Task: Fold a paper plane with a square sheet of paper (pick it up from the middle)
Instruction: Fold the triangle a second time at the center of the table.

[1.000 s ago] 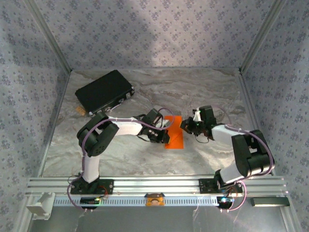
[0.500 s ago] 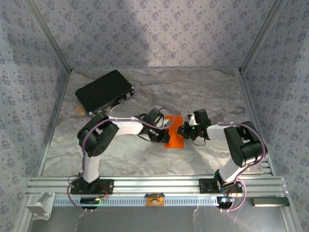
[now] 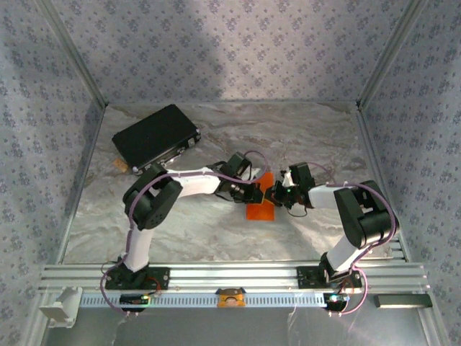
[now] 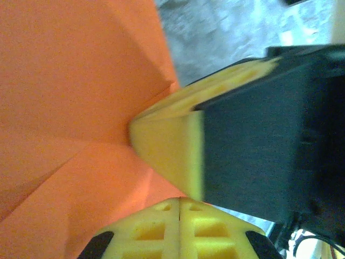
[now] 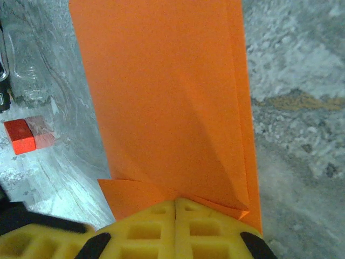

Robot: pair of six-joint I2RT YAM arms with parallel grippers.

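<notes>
Top external view, item count: one orange sheet of paper [image 3: 261, 209], one black case [image 3: 155, 137], two arms, two tools. The right wrist view adds one small red block [image 5: 19, 136].

Location of the sheet: middle of the desk [image 3: 302, 137], between the two tools and well apart from the case, which lies at the far left. The sheet is partly folded, with creases meeting near the right tool's tip. Part of it appears to stand up off the desk.

Left arm: the upper link rises from the base, the elbow is bent, and the white forearm reaches right toward the centre. The left tool [image 3: 253, 193] is clenched, fingertips together. The sheet reaches those fingertips, but the close, blurred left wrist view does not settle whether paper is pinched between them.

Right arm: folded tightly at the elbow, with the forearm reaching left. The right tool [image 3: 276, 194] is clenched on the near edge of the sheet, where folded corners run into the seam between its yellow fingers.

Both tools meet nearly tip to tip at the sheet. The red block lies on the desk beside the sheet, apart from it.
</notes>
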